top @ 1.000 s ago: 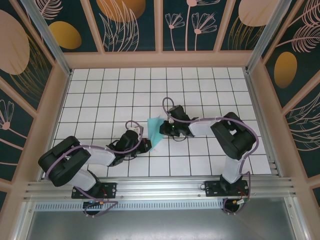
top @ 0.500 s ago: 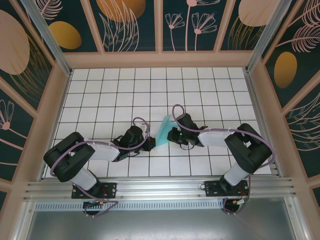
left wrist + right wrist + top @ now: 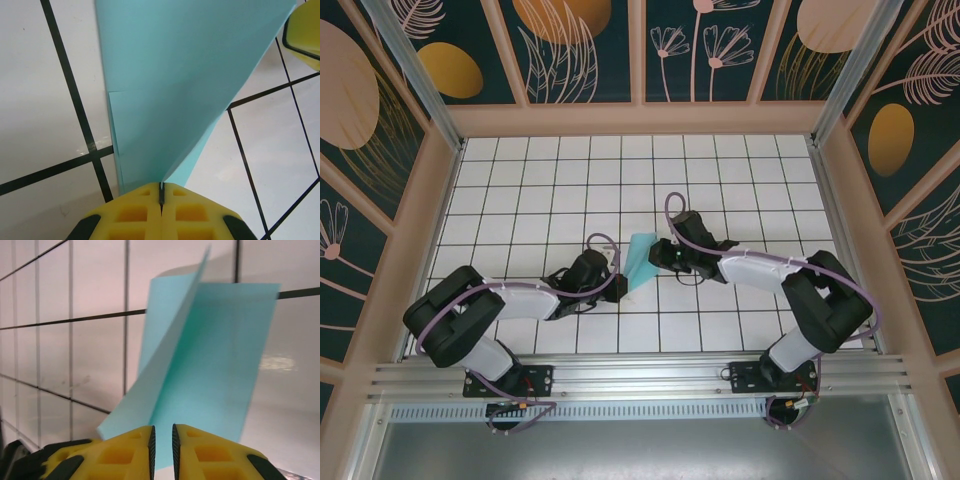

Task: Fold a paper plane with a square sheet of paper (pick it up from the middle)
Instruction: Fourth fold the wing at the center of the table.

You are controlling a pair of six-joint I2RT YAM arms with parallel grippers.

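the folded paper (image 3: 639, 262) sits partly raised off the tiled surface (image 3: 520, 180) between the two arms, its long axis running from near-left to far-right. the left claw (image 3: 618, 284) is clamped tight on the near end, right at the crease. the right claw (image 3: 658, 256) hovers above the paper's far-right edge with its jaws a slit apart. it is not gripping the paper. it looks better placed for the next fold.

No text, label, brand, number or sign is readable in any of the views.
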